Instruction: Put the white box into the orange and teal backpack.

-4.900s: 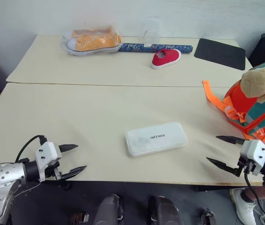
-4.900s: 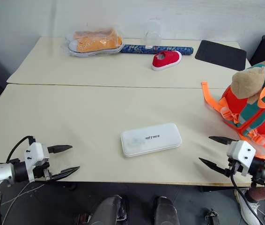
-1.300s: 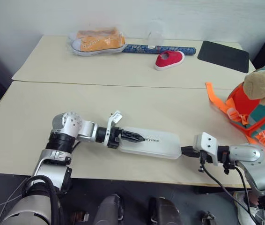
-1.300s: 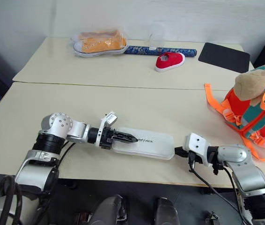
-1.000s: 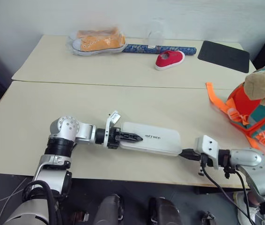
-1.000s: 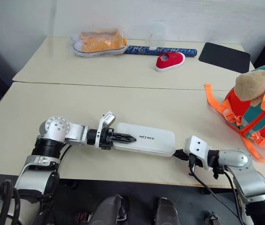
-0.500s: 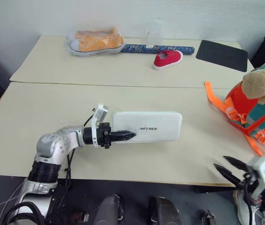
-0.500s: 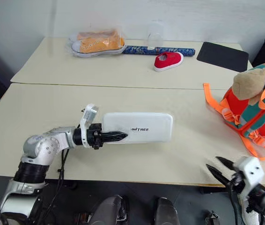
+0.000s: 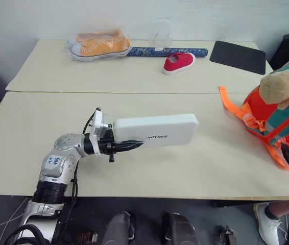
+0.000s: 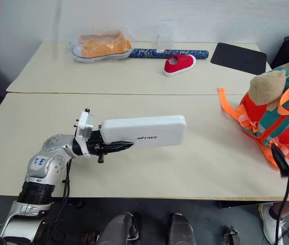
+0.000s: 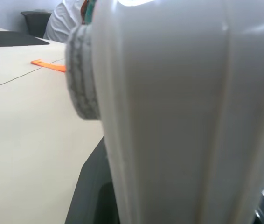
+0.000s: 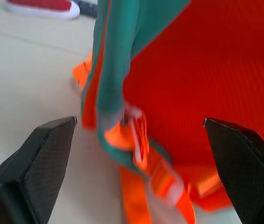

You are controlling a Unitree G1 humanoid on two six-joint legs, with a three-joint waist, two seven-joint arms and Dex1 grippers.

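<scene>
A: Lighting?
B: Bright, even and diffuse; a soft shadow lies on the cream tabletop beneath the flat white plastic case.

A: Defects?
B: In the wrist views, that case and the orange and teal fabric backpack are blurred, too close for focus.

Box pressed so close in the left wrist view as to blur, hiding the left gripper's fingers. Backpack cut by the right edge, lower part blurred in the right wrist view. Right gripper cut at the bottom there. Lettering on the box small but legible. Clear object behind the red shoe indistinct.
</scene>
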